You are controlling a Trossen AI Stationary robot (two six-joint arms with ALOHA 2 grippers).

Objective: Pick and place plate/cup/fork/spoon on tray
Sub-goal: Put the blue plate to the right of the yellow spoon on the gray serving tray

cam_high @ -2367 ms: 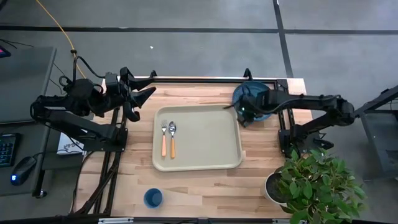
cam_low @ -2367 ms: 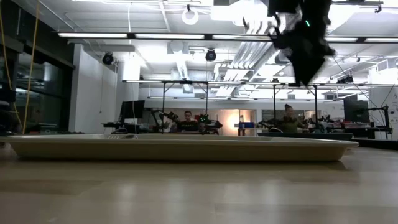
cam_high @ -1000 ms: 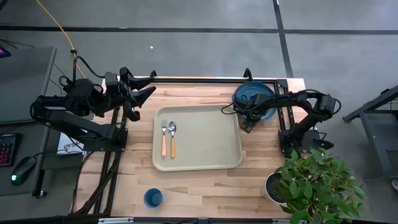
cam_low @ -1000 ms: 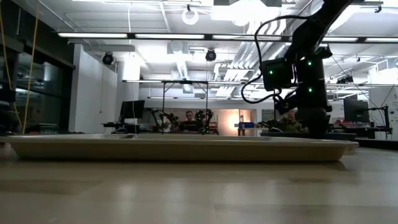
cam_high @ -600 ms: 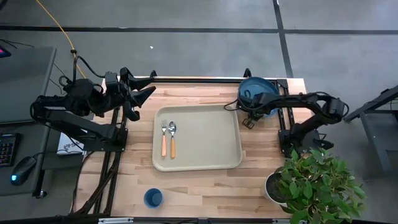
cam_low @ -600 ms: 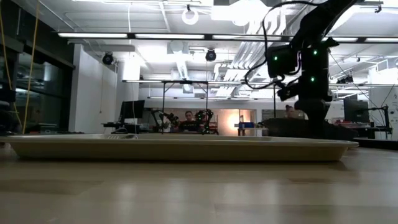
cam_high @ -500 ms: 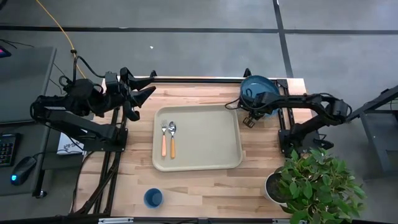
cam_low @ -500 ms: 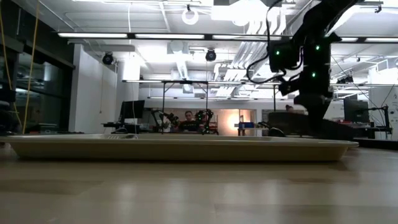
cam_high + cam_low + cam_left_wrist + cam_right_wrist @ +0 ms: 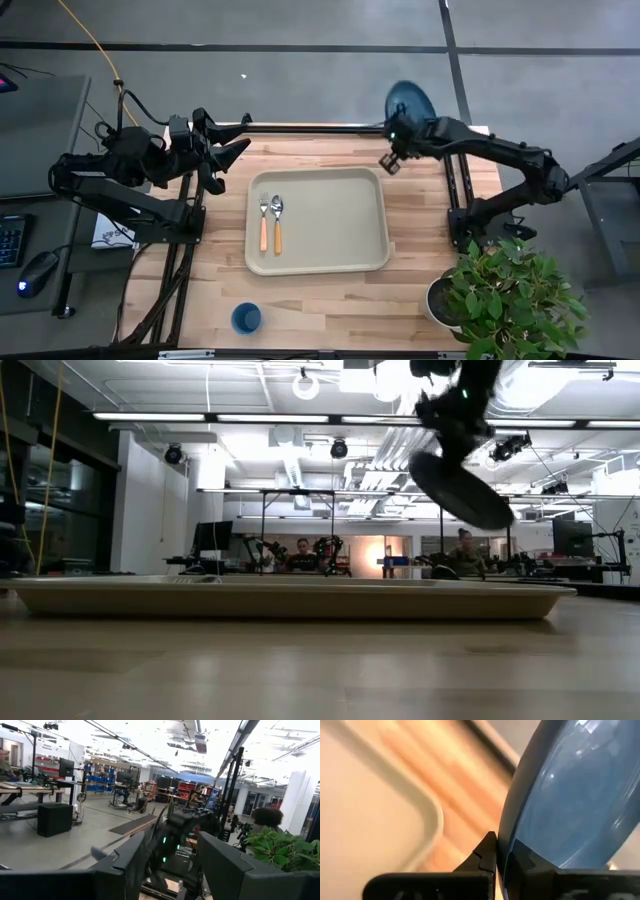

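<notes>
Right end effector (image 9: pixel 392 150) pinching rim of the round blue plate (image 9: pixel 408 101), tilted, airborne just beyond far right corner of the cream rectangular tray (image 9: pixel 330 262). Left end effector (image 9: pixel 232 152) spread, parked left of tray.

A: Where are the fork (image 9: pixel 264 224) and spoon (image 9: pixel 277 222)?

B: Side by side in the tray (image 9: pixel 340 262), toward its left, fork outermost.

A: The plate (image 9: pixel 409 102)?

B: Held tilted above the table's far edge by the right gripper (image 9: pixel 392 150), beyond the tray's far right corner.

A: The cup (image 9: pixel 246 319)?

B: On the table (image 9: pixel 420 250), near edge, left.
</notes>
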